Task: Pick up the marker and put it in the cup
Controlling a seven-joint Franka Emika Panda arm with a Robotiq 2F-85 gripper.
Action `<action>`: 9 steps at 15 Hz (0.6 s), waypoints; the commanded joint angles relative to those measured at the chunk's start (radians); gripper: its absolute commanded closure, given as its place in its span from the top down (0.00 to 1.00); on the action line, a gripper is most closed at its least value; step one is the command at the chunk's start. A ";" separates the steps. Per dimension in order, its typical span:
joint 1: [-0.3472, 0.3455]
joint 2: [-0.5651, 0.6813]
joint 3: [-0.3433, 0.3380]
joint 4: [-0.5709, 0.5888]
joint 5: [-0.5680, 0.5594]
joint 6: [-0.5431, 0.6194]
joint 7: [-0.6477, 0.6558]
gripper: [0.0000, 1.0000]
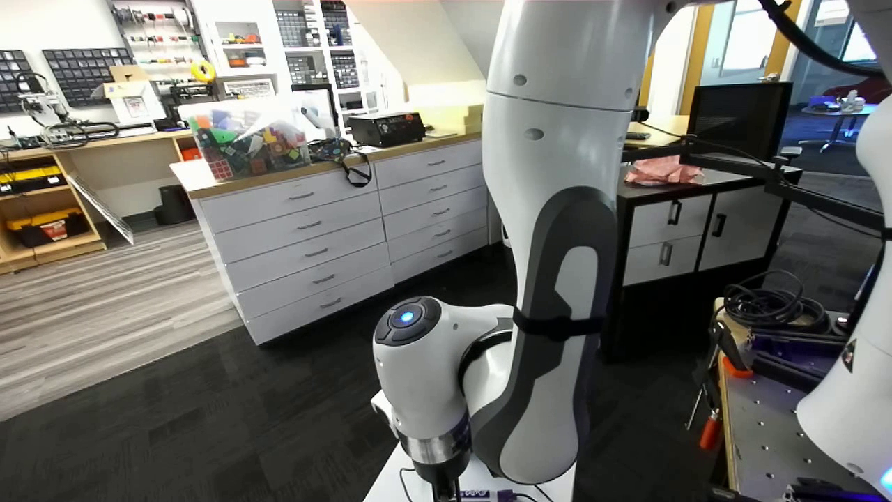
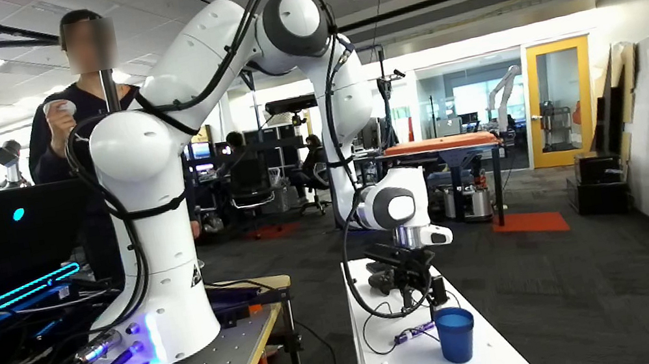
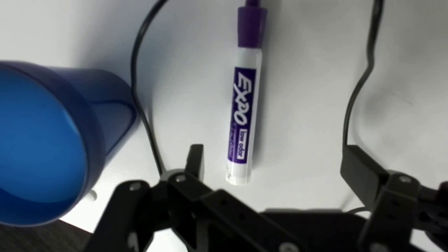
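Composed of white, rounded links [image 1: 557,150] with grey panels [image 1: 582,217] and black straps [image 1: 557,327]; lined outside with black cables [image 2: 236,45]; fitted with a dark, blue-lit disc [image 1: 408,320], silver collar [image 1: 435,447] and black gripper [image 3: 273,158] with round screws [image 3: 405,179].

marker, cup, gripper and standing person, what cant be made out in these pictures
Cap end of the marker, wrist view: cut off by the top edge.
Smallest print on its label, wrist view: too blurred to read.
Part of the cup, wrist view: cut off by the left edge.
Lower end of the gripper, in an exterior view: cut off by the bottom edge.
Standing person's face, in an exterior view: blurred.
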 commanded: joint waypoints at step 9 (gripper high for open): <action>0.012 0.038 -0.025 0.001 0.000 0.019 0.032 1.00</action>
